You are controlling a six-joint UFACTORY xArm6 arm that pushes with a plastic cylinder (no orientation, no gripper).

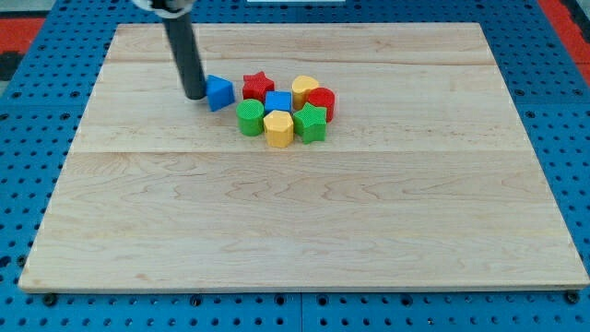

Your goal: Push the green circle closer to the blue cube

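- My tip (195,95) sat at the view's upper left of the cluster, touching or just beside the left face of a blue block (218,93) of unclear shape, possibly a wedge.
- No claw on this rig, just the rod, so no open-or-closed state to give.
- Green circle (249,118) stood at the cluster's lower left, touching the yellow hexagon (278,128) on its right and just below-left of the blue cube (278,101).
- Judged light, rigid, likely quick to slide on the smooth table (295,231); round side may roll off the tip, so push square on its lower-left face.
- Red star (258,86), yellow heart (305,88), red cylinder (321,102) and green star (312,122) packed tight; the cube's lower faces were hidden.
- Rod top was cut off.
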